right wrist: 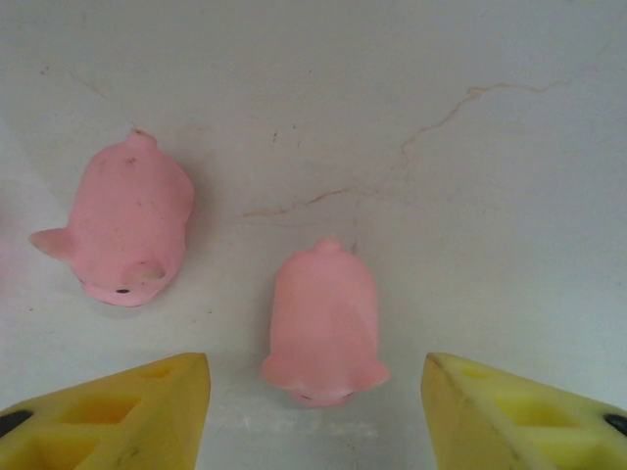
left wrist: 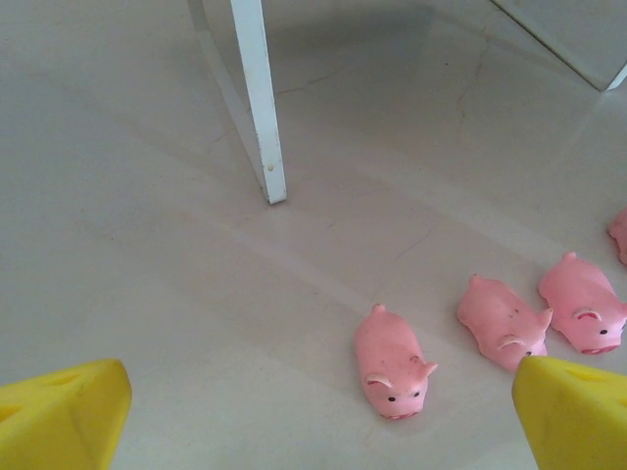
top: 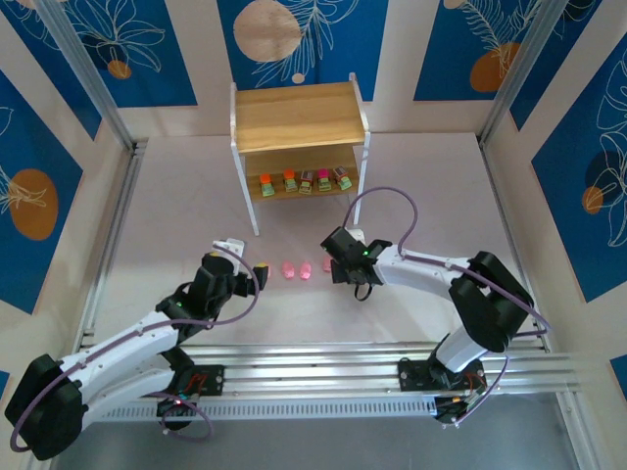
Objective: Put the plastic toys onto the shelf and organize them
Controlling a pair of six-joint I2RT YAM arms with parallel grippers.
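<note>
On the lower tier of the shelf (top: 294,117): 5 blocky pieces (top: 306,182) in a row. Nearer, on the table (top: 441,215): pink pigs (top: 297,268) in a line. Straddling 1 pig (right wrist: 325,318) without touching, fingers apart: right gripper (right wrist: 313,367). Further left, spread wide and empty: left gripper (left wrist: 321,382).

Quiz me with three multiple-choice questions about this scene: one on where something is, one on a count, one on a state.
1. Where do the blocky green-based toys sit relative to the shelf?
A) on its top board
B) on its lower board
C) underneath it

2. How many of them are there?
A) two
B) nine
C) five

3. How is the right gripper?
A) open, a pink pig between its fingers
B) shut on a pig
C) holding a green toy

Answers:
1 B, they line the lower board.
2 C, five stand in a row.
3 A, a gap shows on each side of the pig.
</note>
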